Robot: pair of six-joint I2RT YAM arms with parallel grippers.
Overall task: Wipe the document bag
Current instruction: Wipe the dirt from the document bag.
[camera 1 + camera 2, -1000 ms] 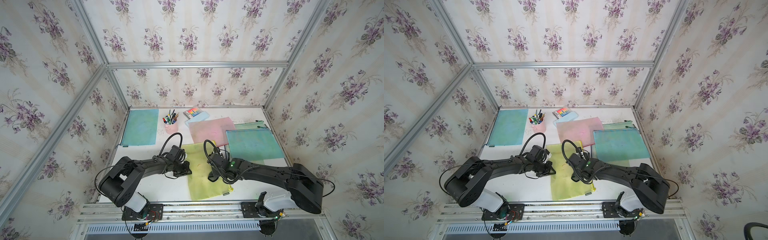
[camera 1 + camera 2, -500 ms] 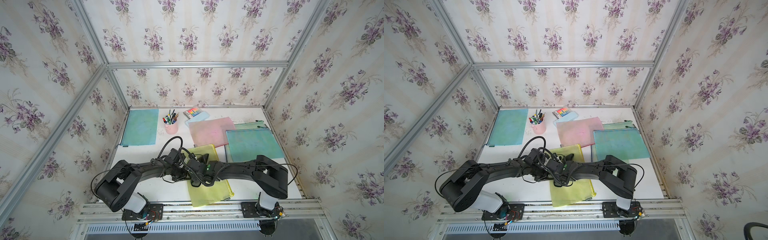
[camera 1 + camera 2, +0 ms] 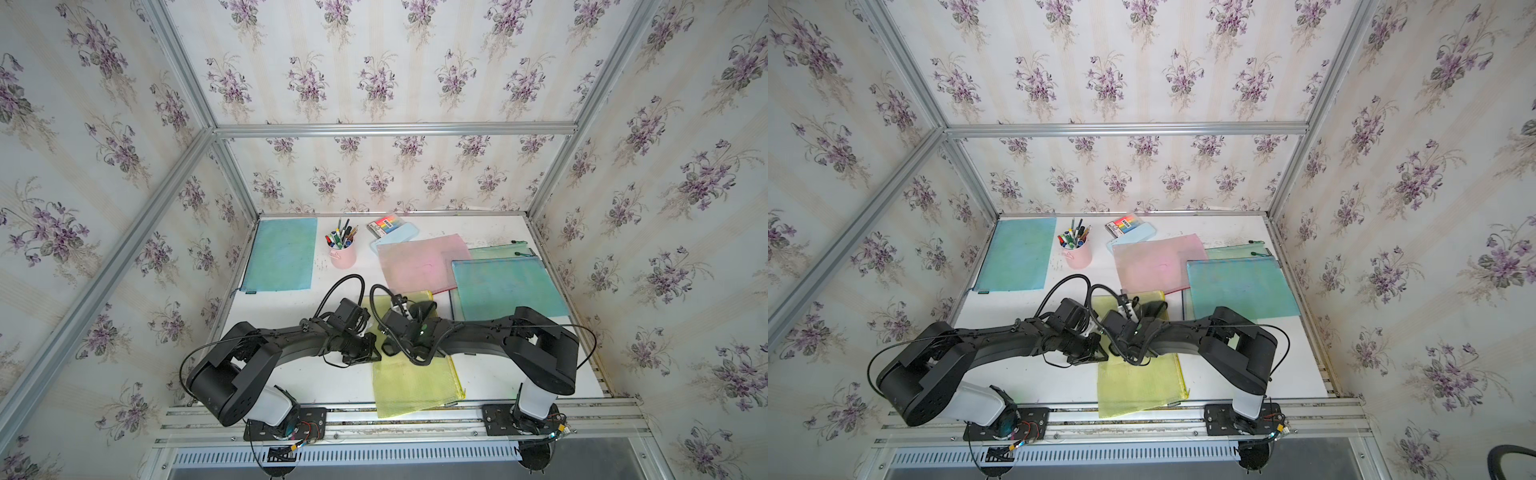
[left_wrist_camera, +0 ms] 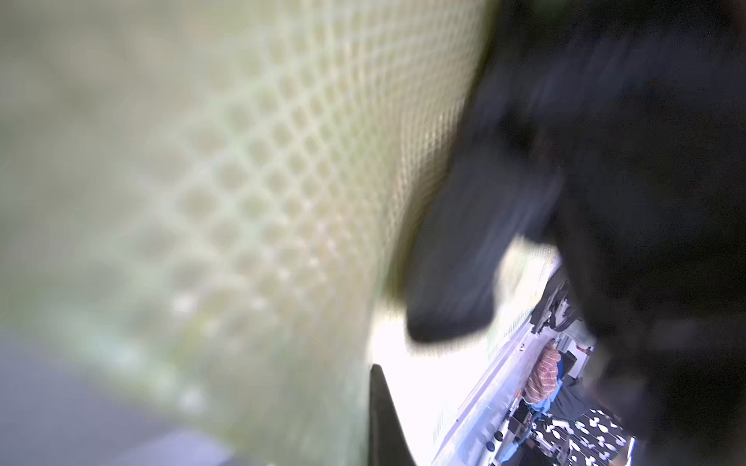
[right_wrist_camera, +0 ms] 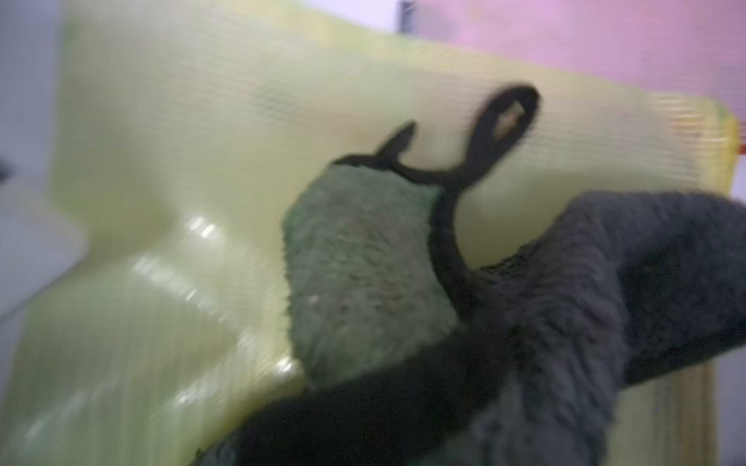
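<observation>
The yellow document bag (image 3: 415, 382) lies on the robot's side of the pink pen cup (image 3: 343, 255), a little to the robot's right of it. Its long axis runs from the end nearest the cup toward the arm bases, and its end farthest from the cup overhangs the front rail. Your right gripper (image 3: 413, 311) is clamped on a dark cloth (image 5: 565, 290) and sits over the bag's cup-side end. Bare mesh lies on both sides of the claw, but more of it away from the cup, so I judge the coming stroke should draw the cloth along that axis, away from the cup. Your left gripper (image 3: 371, 351) is closed at the bag's long edge on the cup's side. Its wrist view shows blurred mesh close up, and you cannot tell whether it pinches that edge or only pins it.
</observation>
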